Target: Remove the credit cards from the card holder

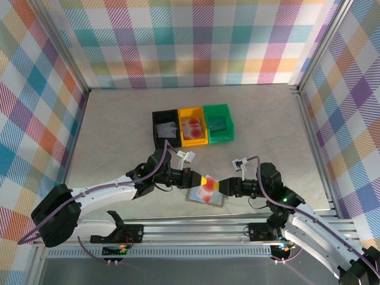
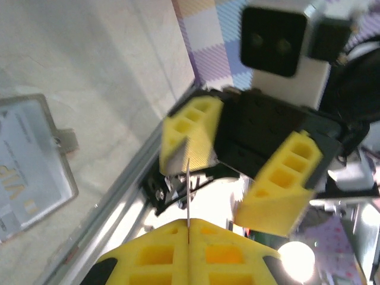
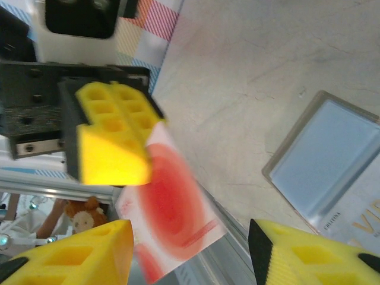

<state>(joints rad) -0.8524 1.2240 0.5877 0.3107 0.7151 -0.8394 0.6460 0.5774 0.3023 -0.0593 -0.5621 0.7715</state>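
Observation:
A red and white credit card (image 1: 209, 189) hangs well above the table, pinched at one end by my left gripper (image 1: 199, 179), which is shut on it. In the left wrist view the card (image 2: 188, 190) shows edge-on between my shut left gripper (image 2: 188, 222). My right gripper (image 1: 224, 189) faces it from the right, open. In the right wrist view the card (image 3: 172, 208) lies between the spread jaws of my right gripper (image 3: 190, 237), close to the left fingertip (image 3: 89, 249). The open card holder (image 3: 332, 160) lies flat on the table below (image 1: 214, 202), pale blue inside.
Black (image 1: 165, 129), yellow (image 1: 192, 126) and green (image 1: 218, 123) bins stand in a row behind the grippers, each with cards inside. The table's metal front rail (image 1: 196, 224) runs just below the card holder. Checked walls close in the left, back and right.

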